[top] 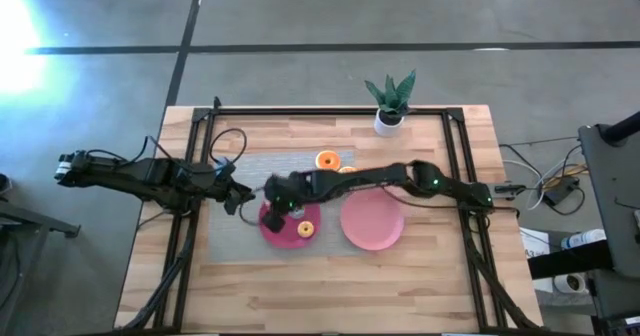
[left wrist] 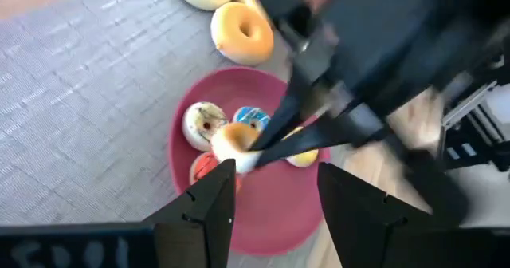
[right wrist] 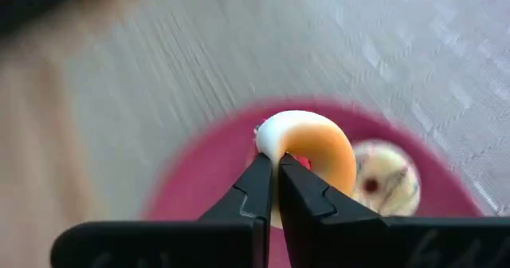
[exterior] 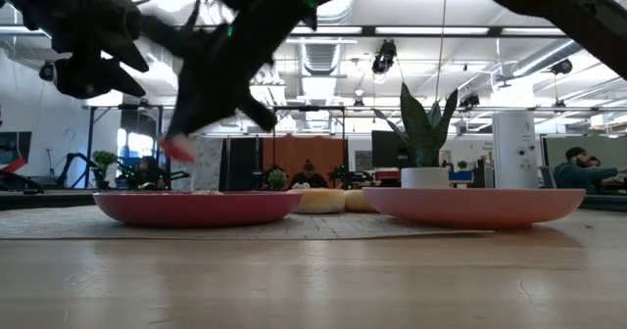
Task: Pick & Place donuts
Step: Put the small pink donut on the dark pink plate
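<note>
Over the magenta plate [top: 283, 234] my right gripper [right wrist: 276, 163] is shut on a small orange donut with whitish icing [right wrist: 315, 144]. Several more donuts lie in that plate: a whitish one [left wrist: 202, 122], a blue one [left wrist: 252, 117] and a red one [left wrist: 204, 167]. Three larger orange-yellow donuts [top: 327, 160] [left wrist: 243, 32] rest on the grey mat [top: 250, 171] beyond the plate. My left gripper [left wrist: 272, 198] hangs open at the plate's left side [top: 240, 198], with nothing between its fingers. My right gripper pinches the donut's ring at its whitish-iced side [right wrist: 269, 143] between the two fingertips. The fingers slant down at it from the table's right. The donut stands on edge beyond the fingertips, lifted clear above the magenta plate [right wrist: 199, 180].
An empty pink plate [top: 372, 221] sits to the right of the magenta one. A potted plant [top: 389, 101] stands at the far edge. A dark frame [top: 205, 136] runs round the wooden table. People sit in the room behind [exterior: 578, 167].
</note>
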Robot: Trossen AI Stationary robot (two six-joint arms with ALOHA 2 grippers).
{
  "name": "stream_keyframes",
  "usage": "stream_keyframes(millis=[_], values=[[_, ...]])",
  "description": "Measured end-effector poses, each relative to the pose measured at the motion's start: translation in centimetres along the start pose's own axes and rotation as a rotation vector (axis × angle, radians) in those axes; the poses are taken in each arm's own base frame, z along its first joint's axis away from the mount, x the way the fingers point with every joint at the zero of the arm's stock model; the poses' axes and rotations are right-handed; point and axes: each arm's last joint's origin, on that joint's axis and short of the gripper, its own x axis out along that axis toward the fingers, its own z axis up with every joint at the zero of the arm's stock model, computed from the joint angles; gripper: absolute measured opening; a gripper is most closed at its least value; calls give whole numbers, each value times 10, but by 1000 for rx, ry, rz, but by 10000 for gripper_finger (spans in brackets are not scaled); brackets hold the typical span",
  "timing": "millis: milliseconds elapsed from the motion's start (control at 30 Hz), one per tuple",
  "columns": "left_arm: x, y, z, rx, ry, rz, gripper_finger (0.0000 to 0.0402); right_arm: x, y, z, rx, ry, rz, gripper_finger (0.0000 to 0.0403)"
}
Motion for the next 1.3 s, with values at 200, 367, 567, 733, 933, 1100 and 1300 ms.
stream_keyframes(millis=[200, 367, 567, 733, 933, 1100, 1300], values=[[-17, 3, 3, 107, -128, -20, 151, -27, -6, 17, 247, -128, 115, 9], [-35, 7, 4, 232, -257, -27, 151, -58, -16, 36, 510, -357, 306, 9], [-37, 7, 5, 322, -359, -20, 151, -60, -42, 35, 826, -559, 482, 9], [-20, 1, 4, 352, -474, -108, 151, -68, -55, 41, 986, -642, 667, 9], [-4, 6, -3, 275, -496, -82, 151, -67, -58, 41, 1030, -641, 659, 9], [-8, 6, 2, 274, -571, 10, 151, -73, -58, 44, 1078, -679, 661, 9], [-11, 1, 11, 346, -649, 172, 151, -75, -62, 46, 1139, -707, 660, 9]])
